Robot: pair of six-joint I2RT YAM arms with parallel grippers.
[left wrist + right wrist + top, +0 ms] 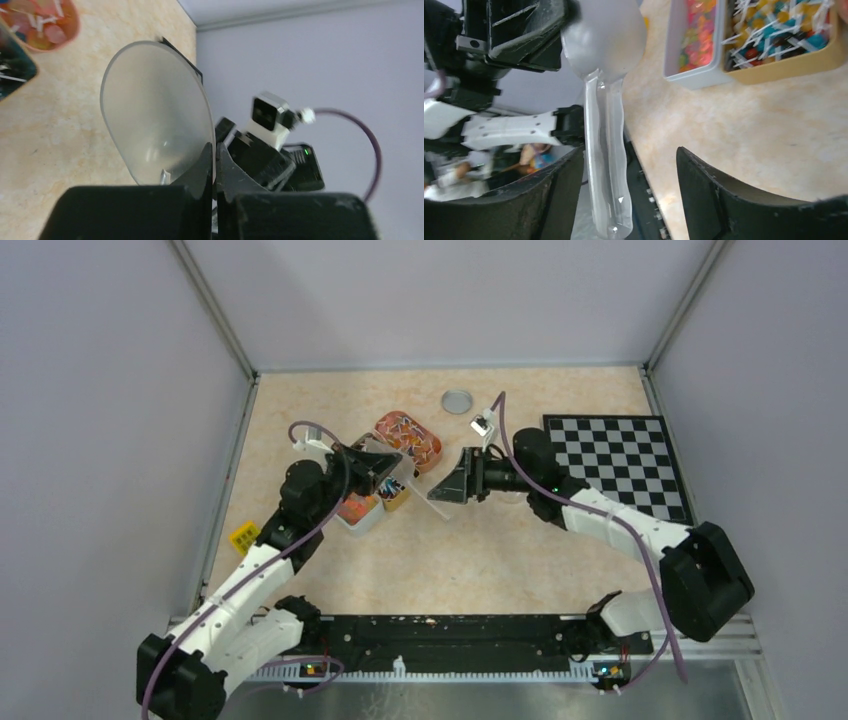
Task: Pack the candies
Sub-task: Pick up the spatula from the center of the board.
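Candies (698, 35) show in the right wrist view; left wrist sees the scoop (155, 115).

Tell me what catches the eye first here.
A clear plastic spoon hangs between the arms mid-table: the left hand is shut on its bowl, its handle just off the open fingers of the right hand. Beside it, the candies sit in several tubs; a checkerboard lies at the right.

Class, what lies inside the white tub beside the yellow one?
Tiny pink, orange and yellow candies lie in the white tub; its floor is hidden beneath them.
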